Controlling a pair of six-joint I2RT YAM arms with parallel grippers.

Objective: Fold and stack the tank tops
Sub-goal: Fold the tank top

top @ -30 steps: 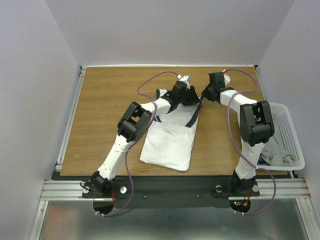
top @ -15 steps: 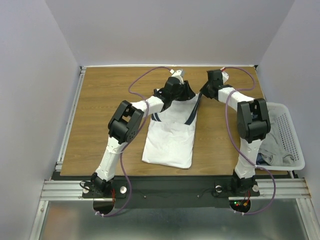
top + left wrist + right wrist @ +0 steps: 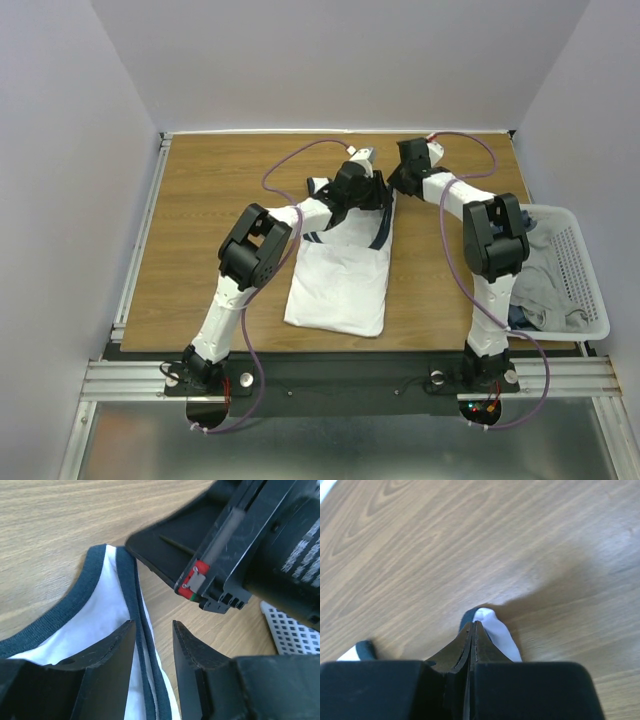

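Wood-grain table (image 3: 200, 220), soft white tank top (image 3: 338, 285)

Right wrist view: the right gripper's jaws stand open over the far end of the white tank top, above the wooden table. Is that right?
Not quite. The right wrist view shows the right gripper with its jaws shut, pinching a navy-edged bit of the white tank top. The rest holds: it is at the top's far end, above the wooden table.

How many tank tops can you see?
3. The white navy-edged cloth tank top lies spread on the wooden table; a crumpled grey one and a dark blue one sit in the white plastic mesh basket. Others may be hidden underneath.
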